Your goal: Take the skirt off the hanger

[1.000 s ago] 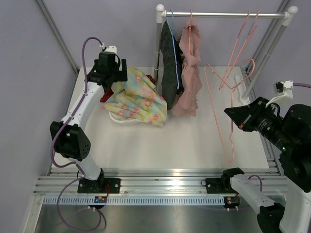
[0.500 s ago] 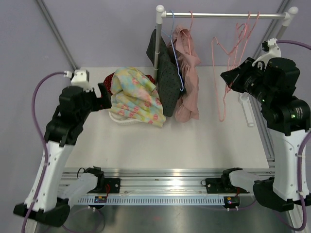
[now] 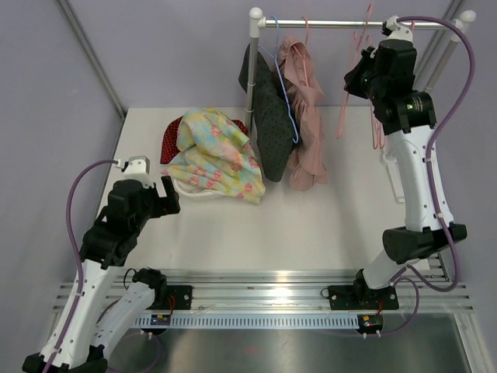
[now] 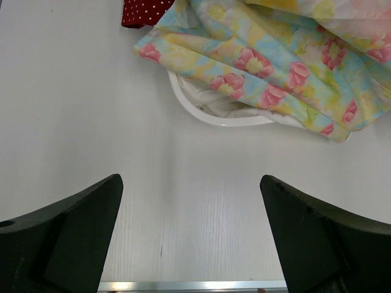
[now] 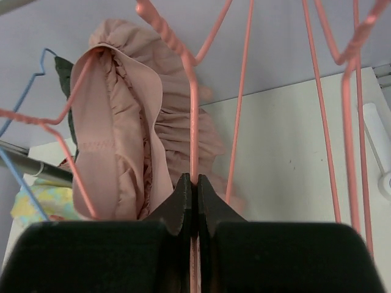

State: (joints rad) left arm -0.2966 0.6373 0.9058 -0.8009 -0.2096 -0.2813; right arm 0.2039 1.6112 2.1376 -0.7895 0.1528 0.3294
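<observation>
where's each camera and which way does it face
Top external: above, behind the bases, looking down on the table and rail; left arm and right arm show.
Left wrist: on the left arm, facing down at the floral cloth; open fingers at bottom.
Right wrist: by the rail, facing the pink skirt; fingers pinch a pink hanger.
Shared: top and right wrist both show the pink skirt.

The left end effector (image 3: 168,193) has pulled back from the far clothes pile (image 3: 216,155) to the near left, its jaws spread over bare surface (image 3: 311,225). The right end effector (image 5: 191,184) has swung from the near right up to the far rail (image 3: 326,23), pinching the empty pink hanger (image 5: 193,122).
</observation>
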